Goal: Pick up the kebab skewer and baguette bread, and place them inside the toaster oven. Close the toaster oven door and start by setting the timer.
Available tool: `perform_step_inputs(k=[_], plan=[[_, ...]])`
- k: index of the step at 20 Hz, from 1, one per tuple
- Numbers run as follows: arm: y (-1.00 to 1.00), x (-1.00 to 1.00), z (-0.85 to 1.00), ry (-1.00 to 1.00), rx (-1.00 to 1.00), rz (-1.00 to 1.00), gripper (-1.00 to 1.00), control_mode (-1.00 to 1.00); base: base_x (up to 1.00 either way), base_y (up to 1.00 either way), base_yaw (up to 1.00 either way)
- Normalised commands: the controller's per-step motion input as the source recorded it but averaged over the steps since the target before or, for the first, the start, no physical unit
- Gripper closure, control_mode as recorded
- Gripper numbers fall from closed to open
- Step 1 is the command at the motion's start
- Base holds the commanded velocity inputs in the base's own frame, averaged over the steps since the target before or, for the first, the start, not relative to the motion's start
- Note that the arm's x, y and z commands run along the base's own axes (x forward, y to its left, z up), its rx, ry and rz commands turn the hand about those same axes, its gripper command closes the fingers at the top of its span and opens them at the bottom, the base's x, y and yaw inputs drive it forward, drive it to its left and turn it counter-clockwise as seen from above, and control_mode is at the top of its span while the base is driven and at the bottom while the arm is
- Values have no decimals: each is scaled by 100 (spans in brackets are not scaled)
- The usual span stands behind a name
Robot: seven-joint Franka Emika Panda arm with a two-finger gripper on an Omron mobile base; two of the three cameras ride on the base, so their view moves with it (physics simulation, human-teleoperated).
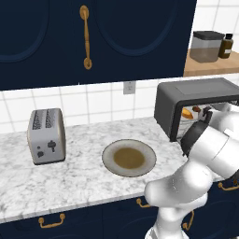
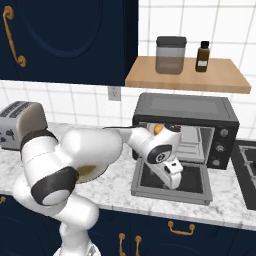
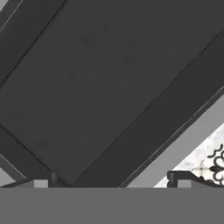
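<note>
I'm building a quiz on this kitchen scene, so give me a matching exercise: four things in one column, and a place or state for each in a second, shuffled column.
Things:
1. toaster oven door
2. round plate
3. silver two-slot toaster
4. claw

Places or states:
A. bare, in the middle of the counter
B. folded down flat, open
C. at the counter's left end, by the wall
D. jaws apart, just above the open door

Pairs: 1-B, 2-A, 3-C, 4-D
</note>
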Motion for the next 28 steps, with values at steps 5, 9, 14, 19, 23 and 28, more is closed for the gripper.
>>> perform_step_inputs(k=[5,9,14,19,23,28], plan=[[9,-81,0,9,-4,57,-100,-100,0,0,0],[8,-81,0,1,0,37,-100,-100,0,0,0],[39,-3,-10,0,0,23,-100,-100,0,0,0],[34,1,-25,-6,0,21,-100,-100,0,0,0],[3,10,-24,-6,0,11,-100,-100,0,0,0],[0,25,-24,-5,0,1,-100,-100,0,0,0]])
